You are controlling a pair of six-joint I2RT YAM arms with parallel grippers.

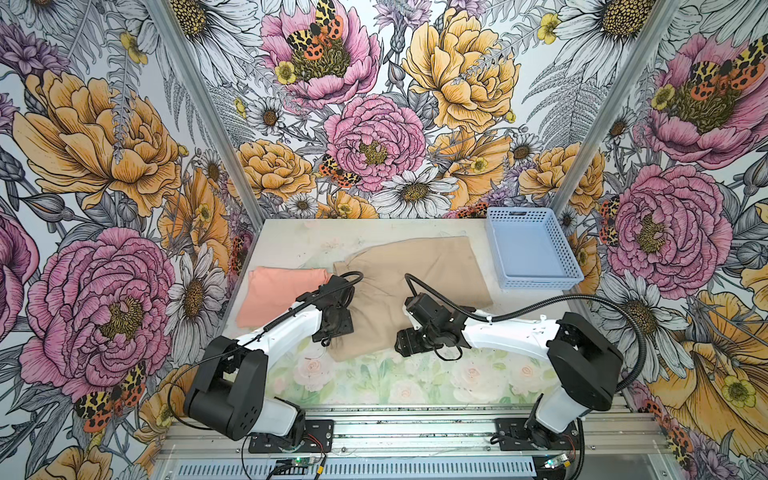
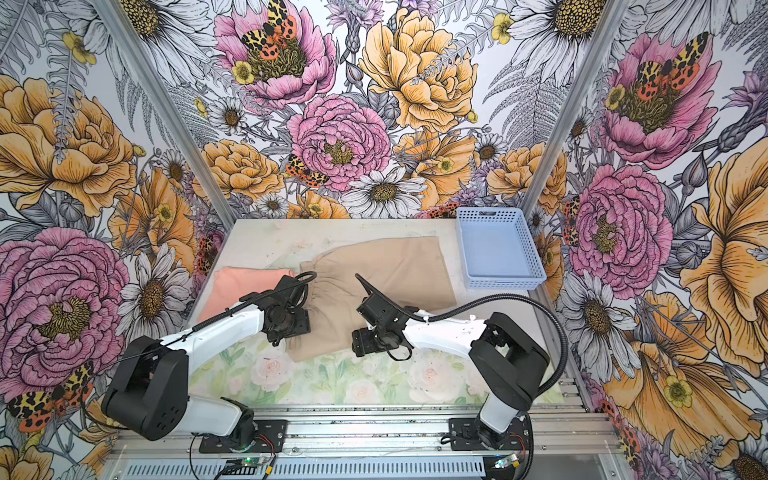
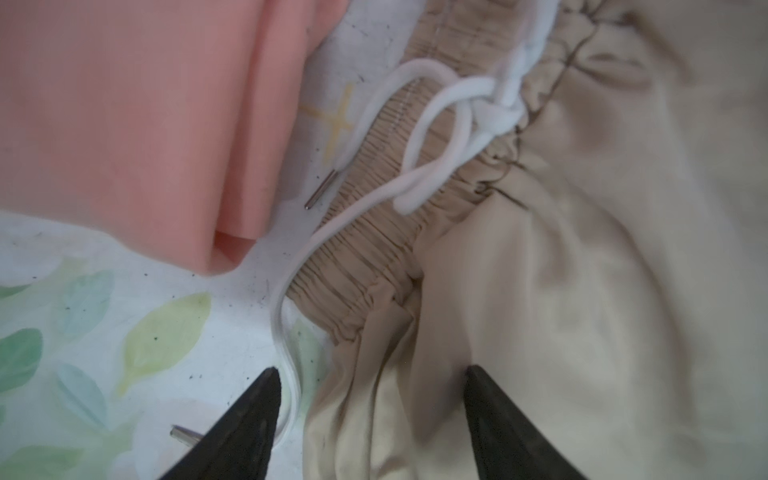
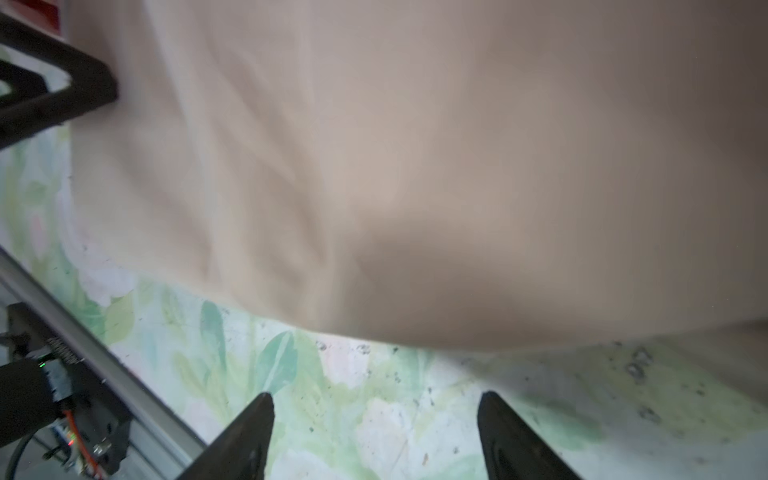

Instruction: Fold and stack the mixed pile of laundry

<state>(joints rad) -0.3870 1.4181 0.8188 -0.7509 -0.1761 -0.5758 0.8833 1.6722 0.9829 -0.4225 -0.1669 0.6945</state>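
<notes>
A beige-tan garment (image 1: pixel 419 274) (image 2: pixel 386 270) lies spread across the middle of the table, and its gathered waistband with the knotted white drawstring (image 3: pixel 440 120) faces left. Beside it on the left rests the folded salmon-peach T-shirt (image 1: pixel 278 291) (image 3: pixel 124 124), graphic hidden. My left gripper (image 3: pixel 372 374) (image 1: pixel 330 332) hangs open over the garment's near left corner, with bunched beige folds between its jaws and one drawstring end by a fingertip. At the garment's near edge (image 4: pixel 415 166) my right gripper (image 4: pixel 376 397) (image 1: pixel 405 345) stands open above bare floral mat, holding nothing.
A light blue perforated basket (image 1: pixel 540 284) (image 2: pixel 505 284) stands empty at the back right. The floral mat (image 1: pixel 415 374) shows along the front. Floral walls close in three sides, and a metal rail with the arm bases (image 1: pixel 415 432) runs along the near edge.
</notes>
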